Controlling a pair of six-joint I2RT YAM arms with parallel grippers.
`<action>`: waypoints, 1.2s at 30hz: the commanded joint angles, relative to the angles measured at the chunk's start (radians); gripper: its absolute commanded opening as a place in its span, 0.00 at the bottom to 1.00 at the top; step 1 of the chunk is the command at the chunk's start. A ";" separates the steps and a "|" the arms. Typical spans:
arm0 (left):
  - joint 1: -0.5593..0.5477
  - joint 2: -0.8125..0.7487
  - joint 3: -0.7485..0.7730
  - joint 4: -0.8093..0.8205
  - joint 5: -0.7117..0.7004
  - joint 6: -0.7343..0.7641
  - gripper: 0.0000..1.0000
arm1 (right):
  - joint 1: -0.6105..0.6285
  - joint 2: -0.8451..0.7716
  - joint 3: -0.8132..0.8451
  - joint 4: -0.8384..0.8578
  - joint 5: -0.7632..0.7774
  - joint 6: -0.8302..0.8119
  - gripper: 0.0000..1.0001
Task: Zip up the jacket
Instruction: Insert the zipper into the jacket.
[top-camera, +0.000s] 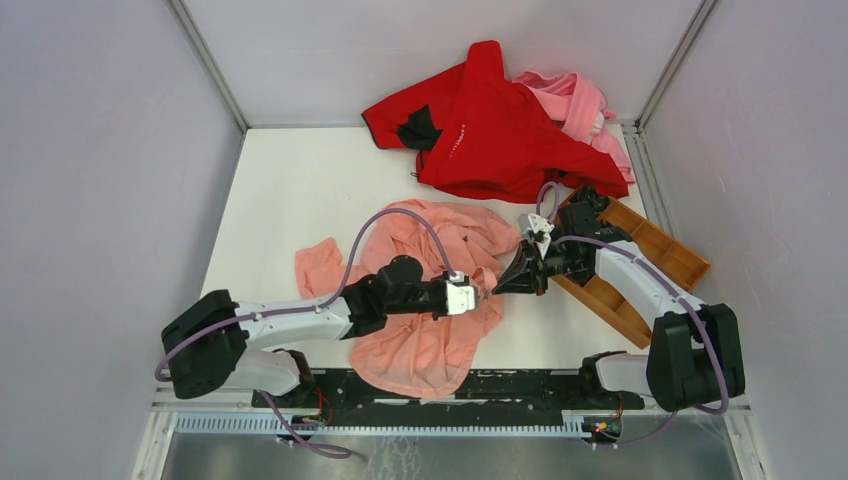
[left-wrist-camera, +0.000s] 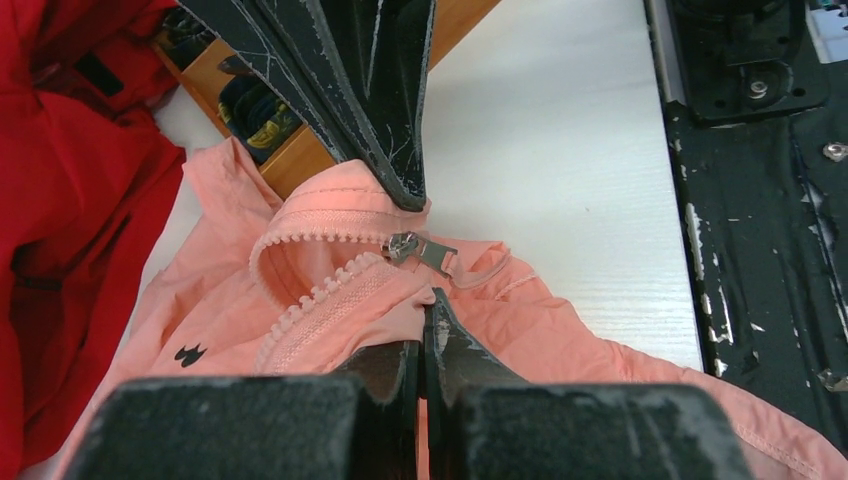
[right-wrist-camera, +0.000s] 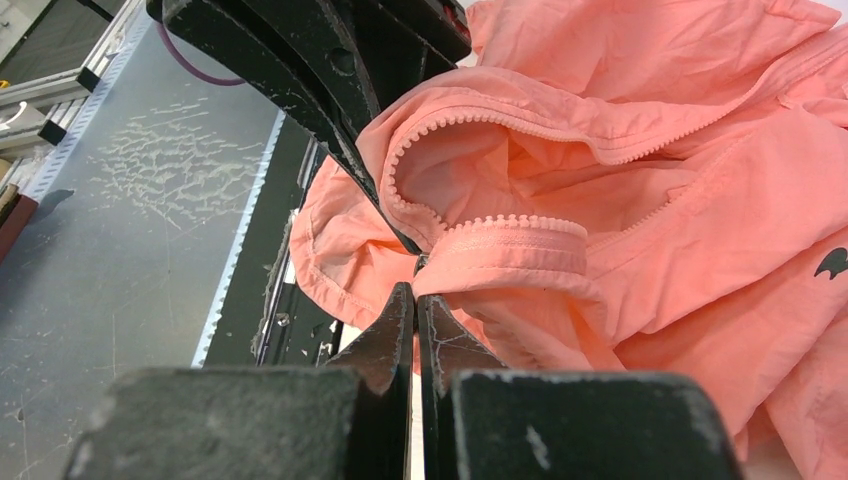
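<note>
Count: three garments, one wooden tray (top-camera: 672, 256), two arms.

- The jacket (top-camera: 425, 350) lies crumpled at near centre of the table (top-camera: 290, 200).
- A red garment (top-camera: 500, 130) lies at the far edge and covers most of a paler pink garment (top-camera: 585, 100).
- Left gripper (left-wrist-camera: 428, 302): fingers pressed together, pinching jacket fabric just below the zipper slider (left-wrist-camera: 404, 245).
- Right gripper (right-wrist-camera: 415, 296): fingers also closed, nipping the jacket edge by the zipper tape.
- The right arm hides part of the tray.
- From above, both pinch points are too small to make out.
</note>
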 joint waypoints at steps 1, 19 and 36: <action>0.026 -0.029 0.049 -0.081 0.124 0.062 0.02 | 0.004 -0.033 0.045 -0.028 -0.014 -0.063 0.00; 0.165 0.039 0.116 -0.077 0.498 -0.040 0.02 | 0.006 -0.067 0.052 -0.103 -0.034 -0.168 0.00; 0.181 0.041 -0.031 0.304 0.348 -0.364 0.14 | 0.002 -0.106 -0.001 0.060 -0.093 0.016 0.00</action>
